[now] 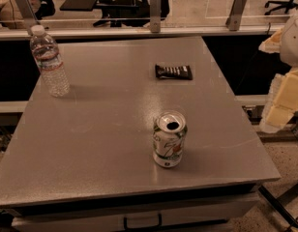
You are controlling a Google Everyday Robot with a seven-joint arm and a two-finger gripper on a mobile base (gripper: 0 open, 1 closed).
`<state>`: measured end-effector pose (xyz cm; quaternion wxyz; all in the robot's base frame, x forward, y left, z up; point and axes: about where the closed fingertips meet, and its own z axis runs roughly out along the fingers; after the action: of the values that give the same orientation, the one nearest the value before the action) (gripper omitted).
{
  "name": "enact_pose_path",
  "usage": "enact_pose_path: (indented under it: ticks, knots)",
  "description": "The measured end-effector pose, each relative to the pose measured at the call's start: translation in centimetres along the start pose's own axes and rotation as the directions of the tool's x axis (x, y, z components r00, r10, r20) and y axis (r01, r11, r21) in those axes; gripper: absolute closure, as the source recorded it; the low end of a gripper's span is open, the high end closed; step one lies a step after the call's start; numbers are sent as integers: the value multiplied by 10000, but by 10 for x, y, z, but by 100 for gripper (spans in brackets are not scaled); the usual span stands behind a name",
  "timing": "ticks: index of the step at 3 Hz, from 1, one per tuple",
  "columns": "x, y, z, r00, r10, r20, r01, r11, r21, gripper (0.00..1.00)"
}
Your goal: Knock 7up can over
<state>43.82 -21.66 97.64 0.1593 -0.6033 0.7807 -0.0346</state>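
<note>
The 7up can (170, 139) stands upright on the grey table (100, 144), near the front and a little right of centre. It has a silver top with an open pull-tab hole and a pale body with green print and a red spot. My gripper (280, 105) is pale yellow-white and hangs at the right edge of the view, beyond the table's right side. It is well apart from the can, to the can's right and somewhat farther back. It holds nothing that I can see.
A clear plastic water bottle (49, 62) stands upright at the table's back left. A flat dark snack bar wrapper (173, 71) lies at the back, right of centre. A glass partition with metal posts (155, 8) runs behind the table. A drawer handle (141, 221) is below the front edge.
</note>
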Motion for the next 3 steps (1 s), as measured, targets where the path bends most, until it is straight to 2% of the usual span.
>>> enact_pose_path:
  ticks: [1, 2, 3]
  knots:
    - [0, 0, 0, 10000, 0, 1, 0, 10000, 0, 0]
    - [-10, 9, 14, 9933, 71, 1153, -25, 9992, -396, 0]
    - [-27, 22, 31, 9680, 268, 2494, -27, 9953, -964, 0]
